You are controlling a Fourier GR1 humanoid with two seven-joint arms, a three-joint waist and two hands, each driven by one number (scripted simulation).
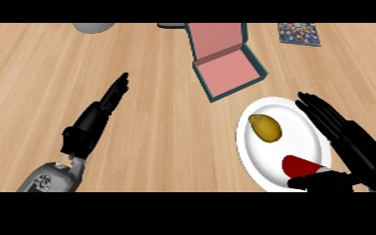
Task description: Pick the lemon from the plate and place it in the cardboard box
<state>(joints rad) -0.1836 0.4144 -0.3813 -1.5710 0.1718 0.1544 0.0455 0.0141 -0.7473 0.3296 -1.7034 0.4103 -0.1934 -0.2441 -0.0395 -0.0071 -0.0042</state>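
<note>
Right hand [339,129] is spread open just right of the lemon [266,127]; we could nudge it off the plate [253,155]

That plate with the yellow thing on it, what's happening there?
A robot is about to move the lemon off the white plate into the open box just beyond. Its right hand hovers open at the plate's right edge, not yet holding anything. The left hand rests open on the other side. A red object shares the plate.
</note>
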